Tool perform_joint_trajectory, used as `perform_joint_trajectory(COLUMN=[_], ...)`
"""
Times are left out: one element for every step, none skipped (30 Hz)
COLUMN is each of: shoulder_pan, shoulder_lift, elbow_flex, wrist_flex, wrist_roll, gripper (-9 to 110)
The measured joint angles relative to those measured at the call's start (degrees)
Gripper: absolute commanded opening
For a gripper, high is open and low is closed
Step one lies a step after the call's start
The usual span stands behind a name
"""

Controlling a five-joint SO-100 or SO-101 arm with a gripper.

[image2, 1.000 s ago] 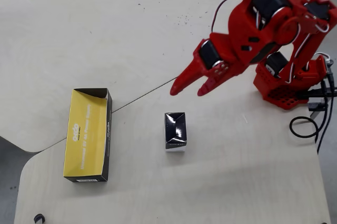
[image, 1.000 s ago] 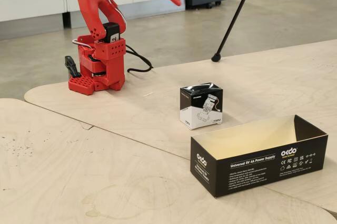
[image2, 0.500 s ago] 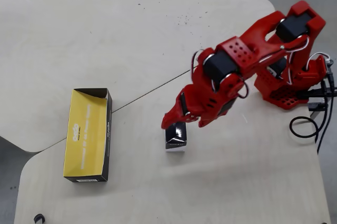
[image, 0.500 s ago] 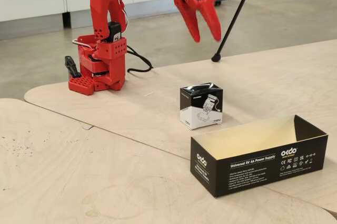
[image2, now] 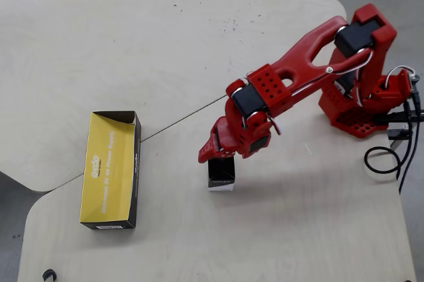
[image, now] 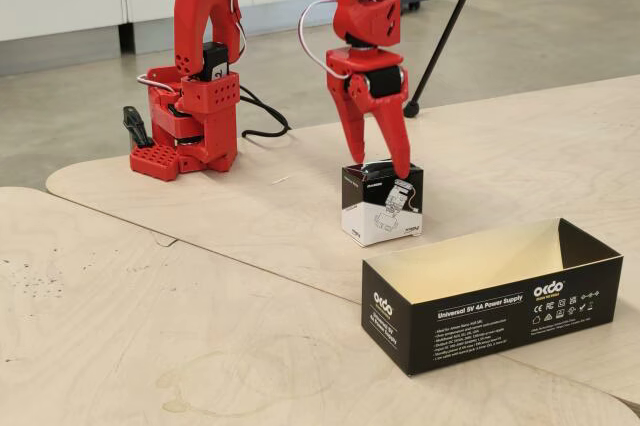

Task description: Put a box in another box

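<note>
The small box [image: 381, 208], black on top and white below with a product picture on its side, stands upright on the table; it also shows in the overhead view [image2: 222, 175]. My red gripper [image: 381, 167] points straight down at it, jaws apart, one fingertip at each side of the box's top edge. In the overhead view the gripper [image2: 213, 155] covers part of the box's top. The long black box [image: 490, 298] with "Universal 5V 4A Power Supply" print lies open and empty at the front right of the fixed view, and at the left of the overhead view [image2: 110, 169].
The arm's red base [image: 190, 126] is clamped at the back left of the fixed view, with black cables [image2: 391, 156] beside it. A black tripod leg [image: 450, 26] slants behind the table. A seam [image2: 179, 123] runs between two tabletop panels.
</note>
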Motion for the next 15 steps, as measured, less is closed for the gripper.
perform_joint_trajectory(shoulder_pan=[0.26,0.35,0.44,0.44,0.44,0.44,0.44,0.44,0.44,0.44,0.44,0.44,0.44,0.44,0.53], shoulder_lift=[0.0,-0.09,-0.44,-0.62,-0.79,-0.97,-1.14,-1.41,-1.67,-1.93,-2.2,-2.37,-2.46,-2.55,-2.64], elbow_flex=[0.26,0.44,0.53,0.79,0.97,1.05,1.05,1.05,1.05,1.05,1.05,1.05,1.05,0.97,0.97], wrist_flex=[-0.7,-1.32,-1.85,-2.46,-2.9,-3.52,-3.96,-4.39,-4.75,-5.01,-5.36,-5.71,-5.98,-6.15,-6.24], wrist_roll=[-0.26,-0.44,-0.53,-0.53,-0.53,-0.53,-0.53,-0.53,-0.53,-0.53,-0.53,-0.53,-0.53,-0.62,-0.62], gripper=[37,36,35,33,31,30,28,26,24,22,19,17,16,15,15])
